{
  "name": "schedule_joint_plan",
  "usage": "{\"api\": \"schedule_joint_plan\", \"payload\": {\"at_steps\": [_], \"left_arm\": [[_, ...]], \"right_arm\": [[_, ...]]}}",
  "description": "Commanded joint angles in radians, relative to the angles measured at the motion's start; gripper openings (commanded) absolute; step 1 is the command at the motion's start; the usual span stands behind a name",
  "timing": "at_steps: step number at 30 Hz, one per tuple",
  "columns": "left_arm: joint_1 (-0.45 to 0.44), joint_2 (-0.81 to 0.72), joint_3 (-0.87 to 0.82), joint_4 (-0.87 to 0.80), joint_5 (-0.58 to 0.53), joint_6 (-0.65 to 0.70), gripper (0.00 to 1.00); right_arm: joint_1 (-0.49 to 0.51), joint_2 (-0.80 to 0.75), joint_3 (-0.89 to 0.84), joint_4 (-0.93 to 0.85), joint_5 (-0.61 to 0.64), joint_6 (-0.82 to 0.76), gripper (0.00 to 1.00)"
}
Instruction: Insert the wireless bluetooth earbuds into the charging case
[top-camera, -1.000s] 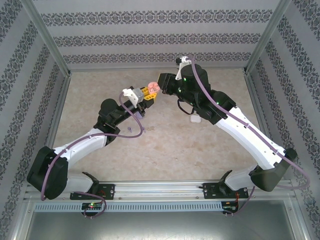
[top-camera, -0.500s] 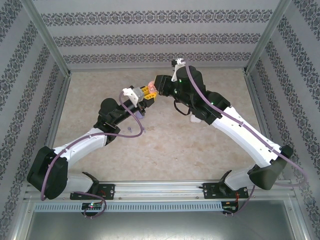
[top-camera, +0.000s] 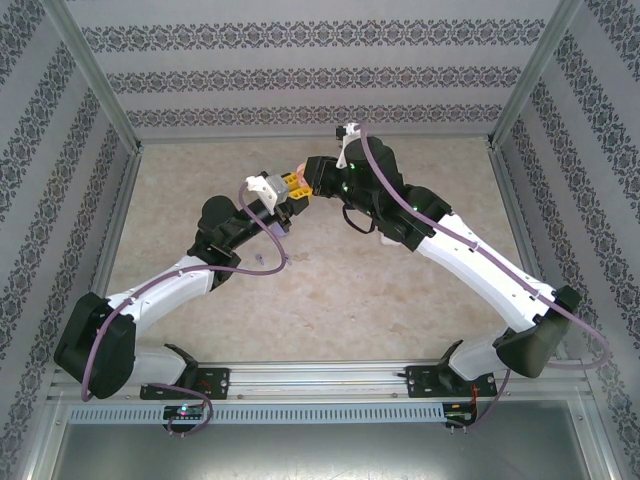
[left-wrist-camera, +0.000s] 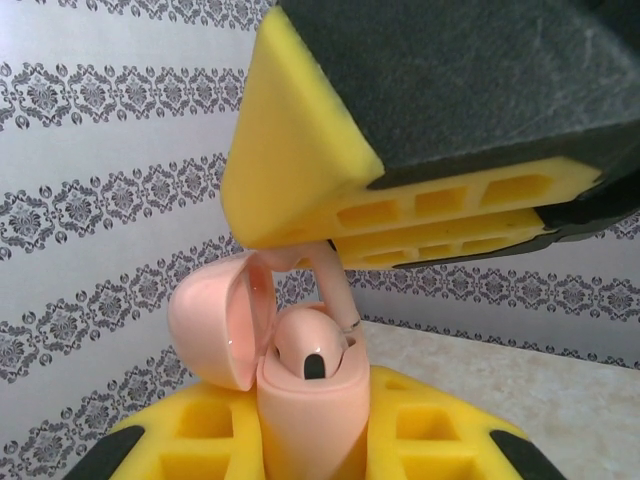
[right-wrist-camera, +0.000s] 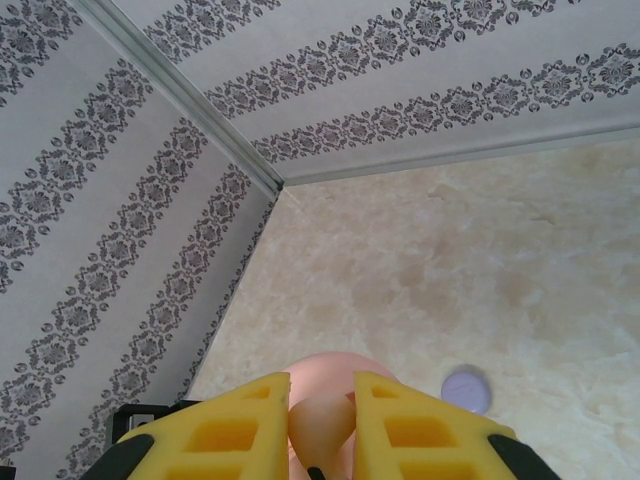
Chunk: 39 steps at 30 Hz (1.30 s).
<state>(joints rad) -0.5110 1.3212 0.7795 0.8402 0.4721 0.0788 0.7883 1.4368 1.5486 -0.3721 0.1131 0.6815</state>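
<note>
Left wrist view, bottom edge: the left tool (left-wrist-camera: 312, 448) is pinching the pink case (left-wrist-camera: 298, 410) upright between its yellow fingers, with the lid (left-wrist-camera: 215, 320) swung open to the left. One earbud (left-wrist-camera: 312, 345) is sitting in the mouth of the case. Just above it, the right tool (left-wrist-camera: 300, 240) is pressing together on a second earbud (left-wrist-camera: 335, 285). Its stem is pointing down just beside the first; whether it is touching the rim, I cannot tell. The step in hand is probably seating this second bud. The next move is calling for a short, straight lowering with the stem lined up over the free slot, then letting go. Farther off, low right in the right wrist view, a small purple thing (right-wrist-camera: 466, 388) is lying on the desk (right-wrist-camera: 520, 250).
</note>
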Motion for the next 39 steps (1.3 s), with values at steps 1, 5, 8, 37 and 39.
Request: {"api": "schedule_joint_plan", "payload": {"at_steps": [1,5,8,37,39], "left_arm": [[-0.011,-0.029,0.04,0.023,0.025,0.021,0.0],[-0.011,-0.031,0.038,0.028,0.024,0.019,0.0],[-0.012,-0.034,0.038,0.031,0.026,0.016,0.0],[-0.014,-0.038,0.036,0.078,0.02,-0.031,0.0],[-0.015,-0.037,0.037,0.074,0.019,-0.028,0.0]], "right_arm": [[0.01,-0.009,-0.026,0.013,0.019,0.0,0.2],[0.009,-0.017,-0.044,0.021,0.042,-0.013,0.2],[0.01,-0.018,-0.06,0.029,0.056,-0.017,0.2],[0.013,-0.127,-0.29,0.306,0.081,-0.033,0.19],[0.013,-0.133,-0.288,0.305,0.08,-0.031,0.18]]}}
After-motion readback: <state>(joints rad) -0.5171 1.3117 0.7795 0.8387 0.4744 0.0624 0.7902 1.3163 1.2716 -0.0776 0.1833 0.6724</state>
